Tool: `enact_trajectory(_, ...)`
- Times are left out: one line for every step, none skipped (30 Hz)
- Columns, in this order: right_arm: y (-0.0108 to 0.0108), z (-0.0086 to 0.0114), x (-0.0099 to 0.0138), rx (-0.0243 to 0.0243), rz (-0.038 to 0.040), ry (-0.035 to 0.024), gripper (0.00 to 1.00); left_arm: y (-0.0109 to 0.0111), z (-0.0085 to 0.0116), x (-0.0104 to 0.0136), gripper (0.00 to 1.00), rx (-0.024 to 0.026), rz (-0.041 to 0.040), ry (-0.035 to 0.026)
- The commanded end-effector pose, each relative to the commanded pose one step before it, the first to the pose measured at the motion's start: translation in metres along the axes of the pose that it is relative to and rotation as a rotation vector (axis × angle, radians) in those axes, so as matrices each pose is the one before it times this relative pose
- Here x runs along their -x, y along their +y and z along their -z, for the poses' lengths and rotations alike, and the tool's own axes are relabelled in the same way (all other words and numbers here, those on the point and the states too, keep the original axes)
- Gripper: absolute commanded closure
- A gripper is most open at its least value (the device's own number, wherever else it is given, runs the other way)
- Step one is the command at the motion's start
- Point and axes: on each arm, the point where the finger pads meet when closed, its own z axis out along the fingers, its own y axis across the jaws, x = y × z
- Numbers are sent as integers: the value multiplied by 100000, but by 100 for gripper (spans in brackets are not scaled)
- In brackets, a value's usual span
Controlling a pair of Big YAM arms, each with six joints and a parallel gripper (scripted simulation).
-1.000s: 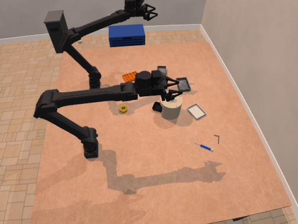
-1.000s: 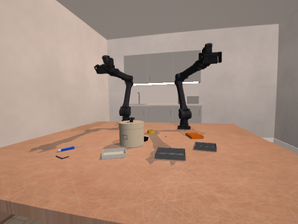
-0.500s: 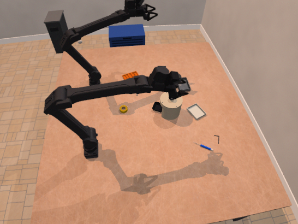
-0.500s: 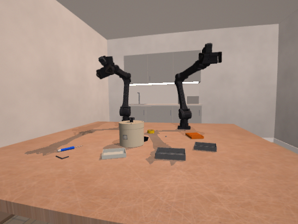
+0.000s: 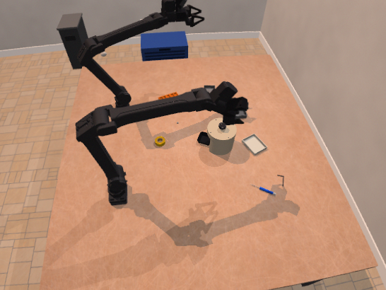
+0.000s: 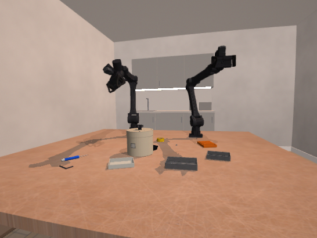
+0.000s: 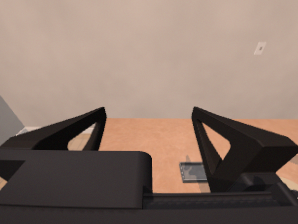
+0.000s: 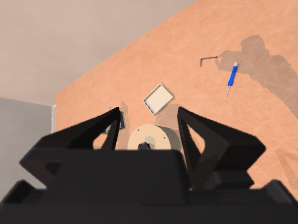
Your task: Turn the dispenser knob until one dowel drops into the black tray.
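The beige cylindrical dispenser (image 5: 221, 137) stands mid-table with a small black knob (image 5: 222, 125) on its lid. It also shows in the exterior view (image 6: 140, 142) and in the right wrist view (image 8: 150, 140). The small black tray (image 5: 203, 138) sits against the dispenser's base. No dowel is in sight. My right gripper (image 5: 236, 114) (image 8: 148, 111) hangs high above the dispenser, points down at it, and is partly open and empty. My left gripper (image 5: 197, 17) (image 7: 148, 111) is raised high at the table's far side, wide open and empty.
A white tray (image 5: 254, 144) lies beside the dispenser. A yellow tape roll (image 5: 160, 141), a blue pen (image 5: 264, 189) and an Allen key (image 5: 281, 178) lie on the table. Two grey trays (image 6: 180, 163) (image 6: 218, 155) and an orange tray (image 6: 206, 144) lie nearby. A blue cabinet (image 5: 164, 45) stands beyond.
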Motion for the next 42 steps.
enact_trajectory(2666, -1439, -676, -1811, -11142, 7647, 31, -530, 77, 1200, 0, -776, -1411, -1281)
enact_trajectory(86, -579, -524, -1547, -1970, 2309, 31, 0, 0, 0, 0, 0, 0, 0)
enact_trajectory(97, -528, -515, -1493, -1878, 2175, 31, 0, 0, 0, 0, 0, 0, 0)
enact_trajectory(89, -525, -515, -1553, -1866, 2131, 31, 0, 0, 0, 0, 0, 0, 0)
enact_trajectory(56, -558, -498, -1707, -1958, 2155, 31, 0, 0, 0, 0, 0, 0, 0)
enact_trajectory(73, -519, -513, -1670, -1842, 2036, 31, 0, 0, 0, 0, 0, 0, 0)
enact_trajectory(0, 0, 0, 0, 0, 0, 31, 0, 0, 0, 0, 0, 0, 0)
enact_trajectory(0, 0, 0, 0, 0, 0, 31, 0, 0, 0, 0, 0, 0, 0)
enact_trajectory(-434, -529, 66, -2217, -2727, 1417, 31, 0, 0, 0, 0, 0, 0, 0)
enact_trajectory(-129, -425, -230, -1887, -1842, 1526, 31, 0, 0, 0, 0, 0, 0, 0)
enact_trajectory(544, -503, -1155, -1408, -805, 2439, 31, 0, 0, 0, 0, 0, 0, 0)
enact_trajectory(46, -504, -508, -1875, -1796, 1835, 31, 0, 0, 0, 0, 0, 0, 0)
enact_trajectory(240, -583, -798, -1859, -1438, 2136, 31, 0, 0, 0, 0, 0, 0, 0)
enact_trajectory(30, -498, -506, -1977, -1777, 1720, 31, 0, 0, 0, 0, 0, 0, 0)
enact_trajectory(22, -494, -504, -2025, -1768, 1662, 31, 0, 0, 0, 0, 0, 0, 0)
enact_trajectory(38, -553, -590, -2277, -1681, 1610, 31, 0, 0, 0, 0, 0, 0, 0)
enact_trajectory(30, -486, -540, -1989, -1749, 1767, 31, 0, 0, 0, 0, 0, 0, 0)
enact_trajectory(-1, -484, -497, -2161, -1744, 1473, 31, 0, 0, 0, 0, 0, 0, 0)
enact_trajectory(-11, -530, -495, -2316, -1816, 1476, 31, 0, 0, 0, 0, 0, 0, 0)
enact_trajectory(-16, -477, -493, -2243, -1730, 1341, 31, 0, 0, 0, 0, 0, 0, 0)
enact_trajectory(-23, -473, -490, -2280, -1723, 1274, 31, 0, 0, 0, 0, 0, 0, 0)
enact_trajectory(-43, -504, -445, -2411, -1853, 1249, 31, 0, 0, 0, 0, 0, 0, 0)
enact_trajectory(-38, -466, -485, -2351, -1712, 1134, 31, 0, 0, 0, 0, 0, 0, 0)
enact_trajectory(0, 0, 0, 0, 0, 0, 31, 0, 0, 0, 0, 0, 0, 0)
enact_trajectory(0, 0, 0, 0, 0, 0, 31, 0, 0, 0, 0, 0, 0, 0)
enact_trajectory(-346, -475, 325, -2523, -2954, 697, 31, 0, 0, 0, 0, 0, 0, 0)
enact_trajectory(-280, -362, 243, -2318, -2448, 639, 31, 0, 0, 0, 0, 0, 0, 0)
enact_trajectory(99, -453, -977, -2441, -860, 912, 31, 0, 0, 0, 0, 0, 0, 0)
enact_trajectory(128, -447, -1147, -2404, -637, 1054, 31, 0, 0, 0, 0, 0, 0, 0)
enact_trajectory(37, -511, -836, -2586, -1204, 921, 31, 0, 0, 0, 0, 0, 0, 0)
enact_trajectory(-71, -439, -492, -2470, -1681, 852, 31, 0, 0, 0, 0, 0, 0, 0)
enact_trajectory(-81, -436, -477, -2508, -1681, 714, 31, 0, 0, 0, 0, 0, 0, 0)
enact_trajectory(-46, -124, -407, -1988, -1583, 256, 31, 0, 0, 0, 0, 0, 0, 0)
enact_trajectory(-56, 106, -143, -1261, -1448, 238, 31, 0, 0, 0, 0, 0, 0, 0)
enact_trajectory(-50, -182, -261, -1531, -798, 284, 31, 0, 0, 0, 0, 0, 0, 0)
enact_trajectory(-34, -308, -244, -1634, -594, 178, 31, 0, 0, 0, 0, 0, 0, 0)
enact_trajectory(-35, -242, -245, -1314, -342, 201, 31, 0, 0, 0, 0, 0, 0, 0)
enact_trajectory(-28, -261, -239, -1214, -193, 188, 31, 0, 0, 0, 0, 0, 0, 0)
enact_trajectory(-64, -274, 92, -1158, -625, 141, 31, 0, 0, 0, 0, 0, 0, 0)
enact_trajectory(-49, -121, 156, -710, -502, 72, 31, 0, 0, 0, 0, 0, 0, 0)
enact_trajectory(0, 0, 0, 0, 0, 0, 31, 0, 0, 0, 0, 0, 0, 0)
enact_trajectory(0, 0, 0, 0, 0, 0, 31, 0, 0, 0, 0, 0, 0, 0)
